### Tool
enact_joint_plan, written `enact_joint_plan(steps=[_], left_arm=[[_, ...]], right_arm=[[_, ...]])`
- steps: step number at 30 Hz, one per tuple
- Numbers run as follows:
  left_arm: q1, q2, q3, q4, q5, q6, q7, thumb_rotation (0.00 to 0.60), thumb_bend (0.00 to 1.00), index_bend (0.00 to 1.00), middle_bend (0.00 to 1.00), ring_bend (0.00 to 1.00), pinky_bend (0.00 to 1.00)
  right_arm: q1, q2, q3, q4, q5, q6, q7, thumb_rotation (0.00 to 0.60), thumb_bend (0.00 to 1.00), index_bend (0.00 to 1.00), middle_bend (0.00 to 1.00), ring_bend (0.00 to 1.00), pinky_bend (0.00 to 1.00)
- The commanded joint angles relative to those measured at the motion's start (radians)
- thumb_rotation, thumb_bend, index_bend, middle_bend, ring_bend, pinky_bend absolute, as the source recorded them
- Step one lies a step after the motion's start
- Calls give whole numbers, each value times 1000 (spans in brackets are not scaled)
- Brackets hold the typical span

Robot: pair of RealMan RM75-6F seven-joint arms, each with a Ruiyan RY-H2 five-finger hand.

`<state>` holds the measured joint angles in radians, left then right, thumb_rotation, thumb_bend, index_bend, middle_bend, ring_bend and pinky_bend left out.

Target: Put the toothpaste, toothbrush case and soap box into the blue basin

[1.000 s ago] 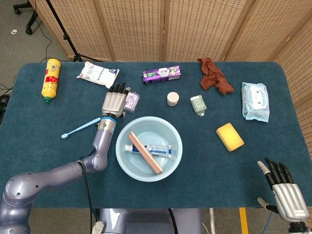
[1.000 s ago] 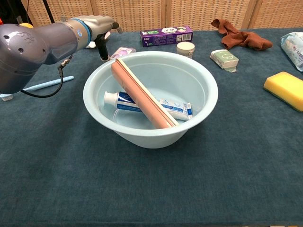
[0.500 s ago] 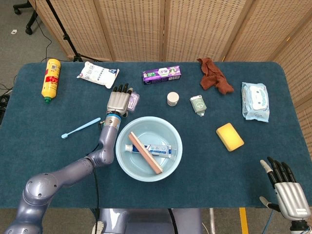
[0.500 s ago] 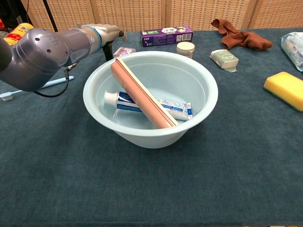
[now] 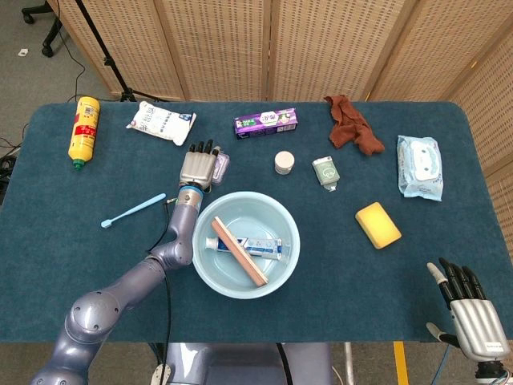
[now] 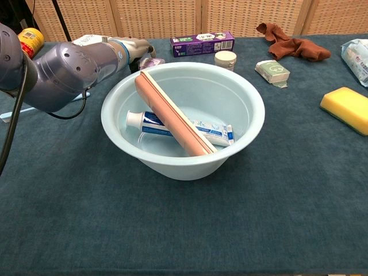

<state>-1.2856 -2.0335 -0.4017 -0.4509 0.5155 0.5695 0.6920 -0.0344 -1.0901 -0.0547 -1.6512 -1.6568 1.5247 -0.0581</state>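
Observation:
The blue basin (image 5: 266, 210) sits at the table's middle front. Inside it a toothpaste tube (image 5: 264, 247) lies flat, and a pinkish-brown toothbrush case (image 5: 240, 255) leans across the tube. The chest view shows the same basin (image 6: 190, 167), tube (image 6: 215, 133) and case (image 6: 172, 118). A small purple soap box (image 5: 221, 165) lies just beyond the basin's far left rim. My left hand (image 5: 198, 166) lies over its left part with fingers stretched out; I cannot tell whether they touch it. In the chest view that hand (image 6: 137, 46) hangs by the soap box (image 6: 153, 61). My right hand (image 5: 466, 309) hovers open at the near right corner.
Far left are a yellow bottle (image 5: 84, 128) and a white packet (image 5: 160, 122), with a blue toothbrush (image 5: 132, 210) nearer. A purple box (image 5: 265, 122), white jar (image 5: 284, 163), green pack (image 5: 325, 172), brown cloth (image 5: 353, 124), wipes (image 5: 419, 166) and yellow sponge (image 5: 377, 224) lie behind and right.
My left hand has sunk and moved slightly right, onto the soap box, with the arm closing in beside the basin. My right hand has barely moved.

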Motion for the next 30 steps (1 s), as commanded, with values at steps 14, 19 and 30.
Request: enact_joint_plan(steps=[14,19,30], left_arm=[[-16,-45,-13,64,121,12,-91,600,401,395,108,147,319],[-8,-41,-18,51,143,30,-95,600,417,438,145,182,346],[14,-15,-35,-2,168,81,-90,600,428,463,167,201,360]], right_arm=[[-4,4,-8,-7,-18,15,-2,600,131,0,0,0,0],[-6,6,-11,-10,-27,21,-1,600,131,0,0,0,0],[-8,7,-17,-16,-40,27,-5,600,131,0,0,0,0]])
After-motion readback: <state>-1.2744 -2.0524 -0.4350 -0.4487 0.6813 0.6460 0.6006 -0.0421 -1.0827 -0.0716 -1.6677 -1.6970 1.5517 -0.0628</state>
